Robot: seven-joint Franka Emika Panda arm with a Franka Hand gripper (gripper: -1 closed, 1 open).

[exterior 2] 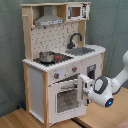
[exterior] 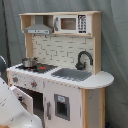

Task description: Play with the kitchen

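Observation:
The kitchen [exterior: 60, 75] is white and light wood, with a grey hood [exterior: 37, 27], black faucet [exterior: 83, 59], grey sink [exterior: 72, 74] and a metal pot [exterior: 29, 62] on the stovetop. In the second exterior view my gripper [exterior 2: 86, 90] is in front of the kitchen [exterior 2: 60, 70], at the right edge of the windowed oven door [exterior 2: 66, 100], just below the knobs [exterior 2: 56, 75]. I cannot make out whether it touches the door. In the first exterior view only my white arm [exterior: 12, 112] shows, at the lower left corner, in front of the oven.
A toy microwave [exterior: 70, 23] sits on the top shelf. A narrow cabinet door with a small window [exterior: 61, 106] is under the sink. The kitchen stands on a wooden surface [exterior 2: 30, 120] before a grey curtain [exterior 2: 115, 25].

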